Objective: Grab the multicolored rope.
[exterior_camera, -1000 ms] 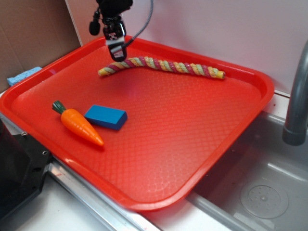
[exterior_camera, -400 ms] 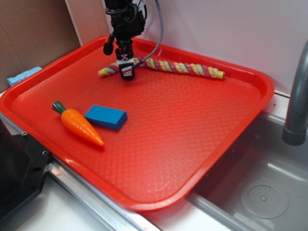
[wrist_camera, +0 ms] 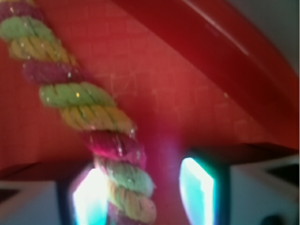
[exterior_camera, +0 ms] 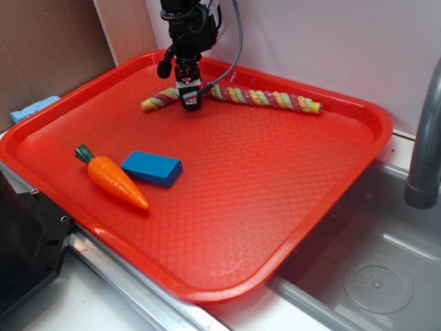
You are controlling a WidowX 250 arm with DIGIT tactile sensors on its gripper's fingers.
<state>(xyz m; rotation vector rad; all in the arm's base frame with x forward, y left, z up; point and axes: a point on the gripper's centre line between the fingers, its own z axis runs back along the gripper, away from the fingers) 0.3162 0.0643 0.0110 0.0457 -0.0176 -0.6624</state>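
The gripper [exterior_camera: 189, 98] is hanging low over the far part of the red tray [exterior_camera: 275, 207], its tip sitting at the multicolored rope [exterior_camera: 234, 94], close to the rope's left end. The rope is lying along the tray's far side, stretching from near the left rear corner towards the right, with a gentle bend in it. In the wrist view the rope [wrist_camera: 89, 117] is running down from the upper left between the two fingers [wrist_camera: 89, 192], which are standing apart on either side of it; the jaws are spread wider than the rope, and whether they are touching it cannot be told through the blur. An orange toy carrot [exterior_camera: 114, 177] and a blue block [exterior_camera: 152, 167] are lying side by side near the tray's left front, well apart from the rope. A grey faucet [exterior_camera: 424, 138] is standing at the right over the sink [exterior_camera: 372, 276].
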